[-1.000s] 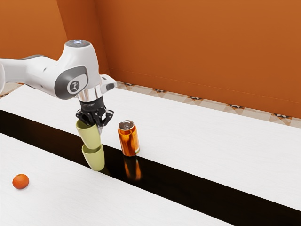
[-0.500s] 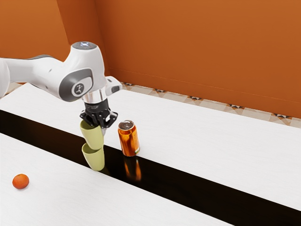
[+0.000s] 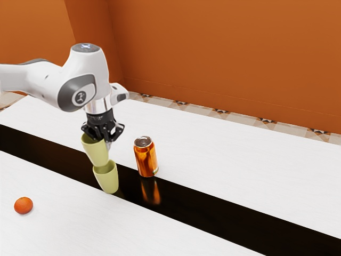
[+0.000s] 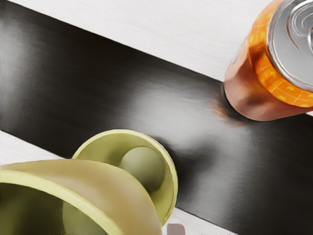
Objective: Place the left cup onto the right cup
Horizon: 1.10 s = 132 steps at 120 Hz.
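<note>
**Olive top cup (image 3: 96,150) at the lower cup (image 3: 106,177), not yet seated**

The gripper (image 3: 99,136) pinches the top cup's rim, fingers closed narrowly on its wall. It hangs tilted, base at the lower cup's mouth. Left, I judge: straighten, seat, release. Both are smooth, matte, tapered; the can (image 3: 146,156) beside them is glossy metal.

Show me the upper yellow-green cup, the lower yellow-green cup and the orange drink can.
Upper yellow-green plastic cup (image 3: 96,152): exterior view, side wall.
Lower yellow-green plastic cup (image 3: 107,180): exterior view, side wall.
Orange metal drink can (image 3: 146,160): exterior view, middle of its side.
</note>
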Each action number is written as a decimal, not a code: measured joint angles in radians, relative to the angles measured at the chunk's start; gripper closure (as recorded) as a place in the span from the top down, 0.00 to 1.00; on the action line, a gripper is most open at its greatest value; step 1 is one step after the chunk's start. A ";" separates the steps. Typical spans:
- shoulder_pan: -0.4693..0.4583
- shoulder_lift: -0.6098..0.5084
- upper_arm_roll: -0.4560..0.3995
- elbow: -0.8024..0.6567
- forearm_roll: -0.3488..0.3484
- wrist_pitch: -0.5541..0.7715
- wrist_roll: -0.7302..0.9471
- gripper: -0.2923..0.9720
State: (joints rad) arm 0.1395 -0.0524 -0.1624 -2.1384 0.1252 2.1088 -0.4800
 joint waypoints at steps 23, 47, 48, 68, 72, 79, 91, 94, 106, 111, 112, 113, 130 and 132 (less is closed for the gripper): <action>0.007 0.023 0.002 -0.003 0.000 0.014 0.001 0.15; -0.005 0.034 0.002 0.001 0.000 0.024 0.001 0.15; -0.006 0.034 0.002 0.002 0.000 0.024 0.001 0.15; -0.016 0.043 0.003 0.003 0.000 0.034 0.002 0.15; -0.018 0.044 0.003 0.003 0.000 0.035 0.003 0.15; -0.020 0.044 0.003 0.003 0.001 0.037 0.004 0.15; -0.033 0.044 0.011 0.003 0.003 0.040 0.006 0.15; -0.035 0.044 0.013 0.003 0.005 0.041 0.007 0.15; -0.040 0.041 0.015 0.003 0.009 0.042 0.008 0.15; -0.042 0.036 0.017 0.001 0.010 0.041 0.009 0.15; -0.043 0.035 0.017 0.001 0.010 0.041 0.009 0.15; -0.043 0.035 0.018 0.001 0.010 0.040 0.009 0.15; -0.038 0.029 0.022 -0.002 0.012 0.037 0.012 0.15; -0.036 0.030 0.021 -0.002 0.012 0.037 0.012 0.15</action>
State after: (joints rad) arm 0.1033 -0.0225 -0.1410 -2.1401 0.1369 2.1456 -0.4678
